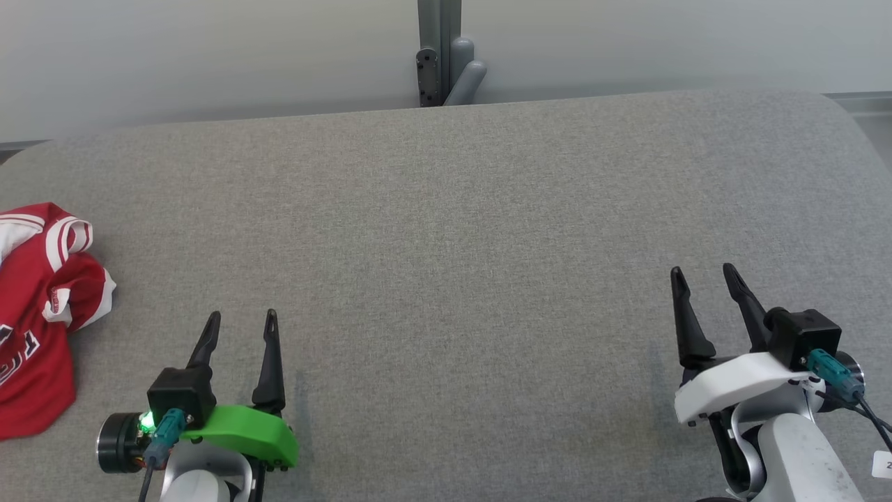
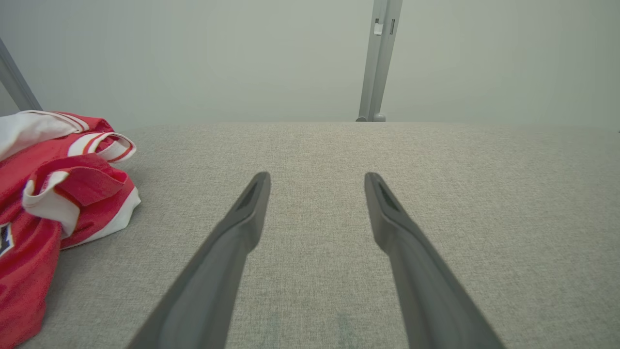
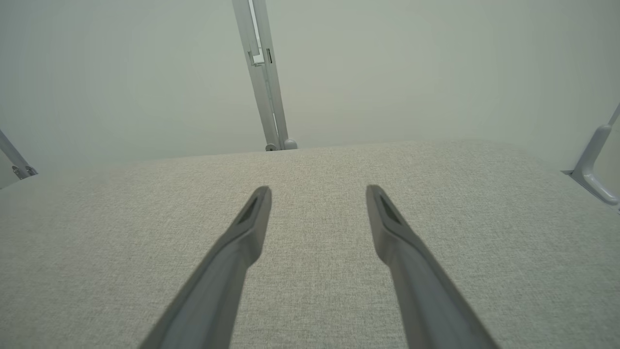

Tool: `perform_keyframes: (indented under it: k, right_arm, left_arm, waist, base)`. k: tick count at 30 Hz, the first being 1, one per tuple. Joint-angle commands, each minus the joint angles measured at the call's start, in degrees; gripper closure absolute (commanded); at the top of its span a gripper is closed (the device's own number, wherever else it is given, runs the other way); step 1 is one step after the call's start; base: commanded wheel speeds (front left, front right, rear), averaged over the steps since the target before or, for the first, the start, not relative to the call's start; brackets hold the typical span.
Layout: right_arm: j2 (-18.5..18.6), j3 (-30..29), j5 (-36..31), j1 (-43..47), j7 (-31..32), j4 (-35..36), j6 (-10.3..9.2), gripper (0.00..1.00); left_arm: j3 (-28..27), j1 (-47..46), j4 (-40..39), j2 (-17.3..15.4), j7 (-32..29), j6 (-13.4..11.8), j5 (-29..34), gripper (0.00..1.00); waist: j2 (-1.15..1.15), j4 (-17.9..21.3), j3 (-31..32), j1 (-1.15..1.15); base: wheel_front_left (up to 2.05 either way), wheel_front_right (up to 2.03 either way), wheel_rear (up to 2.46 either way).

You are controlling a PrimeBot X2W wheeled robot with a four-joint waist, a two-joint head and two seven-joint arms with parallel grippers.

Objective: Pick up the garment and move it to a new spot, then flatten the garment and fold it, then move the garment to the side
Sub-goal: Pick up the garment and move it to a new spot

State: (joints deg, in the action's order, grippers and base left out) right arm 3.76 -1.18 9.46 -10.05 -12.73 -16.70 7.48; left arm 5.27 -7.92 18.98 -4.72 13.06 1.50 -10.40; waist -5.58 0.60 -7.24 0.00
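Note:
The garment [image 1: 35, 321] is a red jersey with white trim, lying crumpled at the left edge of the grey fabric table [image 1: 446, 230]. The left wrist view shows the garment [image 2: 53, 203] bunched to the left of the fingers. My left gripper [image 1: 242, 317] hovers open over the table's near left part, a short way right of the jersey, with nothing between its fingers [image 2: 252, 203]. My right gripper [image 1: 702, 272] stands open at the near right, far from the jersey and holding nothing. Bare cloth lies between its fingers [image 3: 254, 213].
A grey metal post [image 1: 439, 52] rises behind the table's far edge at the middle, against a pale wall. The table's corners are rounded. A grey bracket [image 3: 593, 165] shows at the right in the right wrist view.

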Motion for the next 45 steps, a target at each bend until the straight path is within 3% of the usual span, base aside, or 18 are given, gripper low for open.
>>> perform_keyframes:
  k: [1, 9, 16, 36, 40, 45]
  right_arm:
    - [-0.1, -0.3, -1.5, 0.0, -0.6, 0.3, 0.02, 0.00]
    - [-0.1, -0.1, -5.0, 0.6, -1.5, 0.3, 0.02, 0.00]
    - [0.2, 1.9, -6.7, 0.5, -2.2, 0.8, 0.02, 0.00]
    - [0.3, 7.8, -4.8, -0.5, -2.5, -1.3, 0.01, 0.00]
    - [0.6, 9.1, -4.2, -0.5, -2.5, -1.5, -0.01, 0.00]
    - [1.1, 9.7, -5.2, -1.5, -2.5, -1.6, -0.01, 0.00]
  left_arm:
    - [-0.3, 0.4, 0.1, 0.0, 0.5, 0.2, 1.4, 0.00]
    - [-0.8, 0.9, 0.8, 0.5, 1.3, 0.5, 4.6, 0.00]
    - [-2.2, 1.3, 1.0, 0.9, 1.8, 0.4, 6.6, 0.00]
    - [-8.6, 4.1, 1.5, 1.4, 2.1, 1.4, 6.5, 0.00]
    - [-10.0, 4.9, 2.1, 1.6, 2.1, 2.6, 5.1, 0.00]
    - [-11.8, 5.0, 2.4, 1.8, 2.1, 2.8, 4.1, 0.00]
  waist:
    - [0.00, 0.0, 0.0, 0.00]
    - [0.00, -0.4, -0.3, 0.00]
    - [0.00, -3.2, -0.7, 0.00]
    - [0.00, -27.4, -1.3, 0.00]
    - [0.00, -30.9, -1.5, 0.00]
    - [0.00, -31.3, -2.4, 0.00]
  base:
    - [0.00, 0.00, 0.00]
    - [0.00, 0.00, 0.00]
    - [0.00, 0.00, 0.00]
    - [0.00, 0.00, 0.00]
    - [0.00, 0.00, 0.00]
    - [0.00, 0.00, 0.00]
